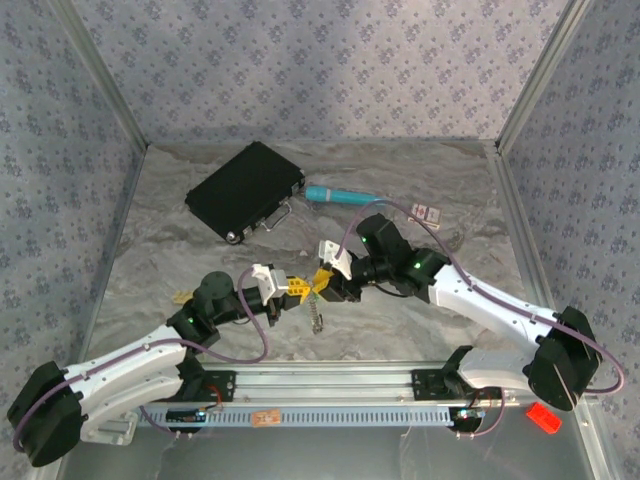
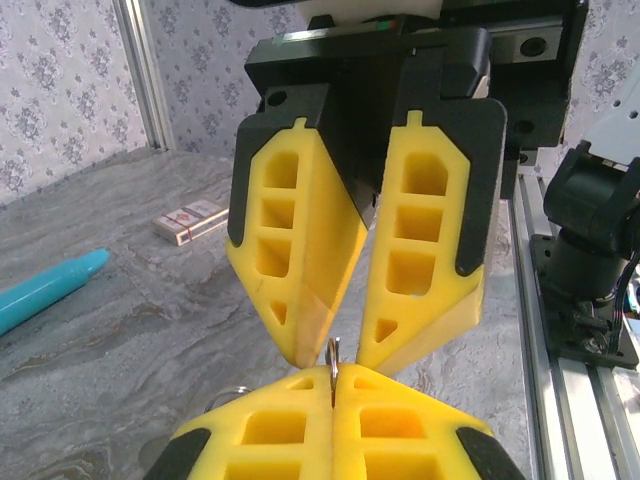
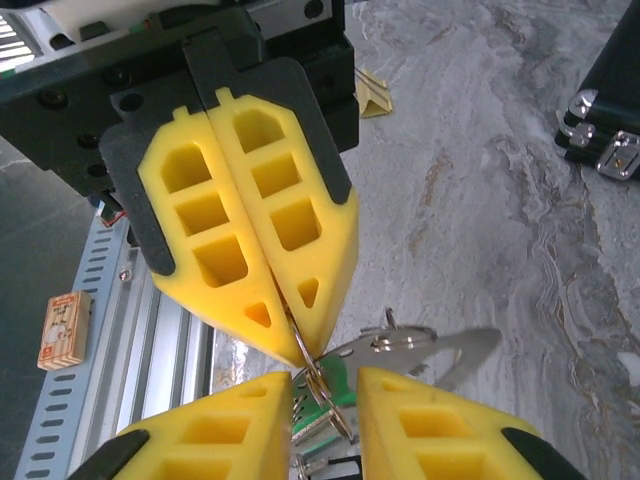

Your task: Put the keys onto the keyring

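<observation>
My left gripper (image 1: 294,289) is shut on the thin silvery keyring (image 2: 333,352), whose edge sticks up from between its closed yellow pads (image 2: 280,400). In the right wrist view the keyring (image 3: 300,345) runs from those shut pads down to a bunch held above the table: a green-headed key (image 3: 345,375) and a silvery key blade (image 3: 465,350). My right gripper (image 3: 325,388) meets the left tip to tip. Its fingers stand apart on either side of the ring and the green key. A short coiled spring (image 1: 317,318) dangles below both grippers.
A black case (image 1: 245,188) with a metal handle lies at the back left, a teal pen (image 1: 340,196) beside it and a small card box (image 1: 430,212) further right. A small yellowish thing (image 1: 180,296) lies by the left arm. The metal rail (image 1: 330,385) runs along the near edge.
</observation>
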Available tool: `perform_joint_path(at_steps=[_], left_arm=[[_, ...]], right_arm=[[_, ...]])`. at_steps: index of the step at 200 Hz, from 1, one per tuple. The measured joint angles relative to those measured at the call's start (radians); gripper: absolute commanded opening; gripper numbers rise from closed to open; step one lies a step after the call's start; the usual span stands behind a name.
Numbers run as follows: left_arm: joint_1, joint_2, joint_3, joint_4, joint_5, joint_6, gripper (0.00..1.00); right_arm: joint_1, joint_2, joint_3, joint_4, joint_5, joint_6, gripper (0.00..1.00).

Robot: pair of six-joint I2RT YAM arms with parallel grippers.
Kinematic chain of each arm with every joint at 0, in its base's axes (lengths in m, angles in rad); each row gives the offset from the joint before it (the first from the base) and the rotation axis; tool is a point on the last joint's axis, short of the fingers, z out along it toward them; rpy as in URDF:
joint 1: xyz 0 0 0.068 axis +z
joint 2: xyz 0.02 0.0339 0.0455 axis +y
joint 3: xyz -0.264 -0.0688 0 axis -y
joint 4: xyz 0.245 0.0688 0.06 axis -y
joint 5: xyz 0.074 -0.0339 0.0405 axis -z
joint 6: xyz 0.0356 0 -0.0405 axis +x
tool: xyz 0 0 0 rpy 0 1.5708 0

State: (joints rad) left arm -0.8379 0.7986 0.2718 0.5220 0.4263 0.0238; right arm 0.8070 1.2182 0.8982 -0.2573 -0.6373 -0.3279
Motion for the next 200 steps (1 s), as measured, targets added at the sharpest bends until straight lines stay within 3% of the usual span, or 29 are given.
perform_joint_path(at_steps=[24,40,54,70,85,147,200], left_arm=[[0.000,0.000,0.000,0.000,-0.004,-0.008,0.00],[0.000,0.000,-0.002,-0.001,-0.008,-0.010,0.00],[0.001,0.000,-0.003,-0.005,-0.009,-0.011,0.00],[0.002,0.000,-0.004,-0.024,-0.015,-0.011,0.15],[0.002,-0.002,-0.003,-0.043,-0.028,-0.009,0.19],[0.002,-0.024,0.067,-0.248,-0.049,0.079,0.20],[0.000,0.008,0.087,-0.294,-0.024,0.107,0.18]], right_arm=[[0.005,0.007,0.000,0.011,-0.008,0.001,0.12],[0.005,0.012,0.000,0.011,-0.010,0.002,0.00],[0.005,0.019,0.000,0.009,-0.013,-0.006,0.00],[0.005,0.028,0.003,-0.002,-0.014,-0.013,0.00],[0.010,0.038,0.014,-0.031,-0.011,-0.029,0.00],[0.066,0.092,0.169,-0.280,0.137,-0.172,0.00],[0.099,0.131,0.214,-0.349,0.183,-0.212,0.00]])
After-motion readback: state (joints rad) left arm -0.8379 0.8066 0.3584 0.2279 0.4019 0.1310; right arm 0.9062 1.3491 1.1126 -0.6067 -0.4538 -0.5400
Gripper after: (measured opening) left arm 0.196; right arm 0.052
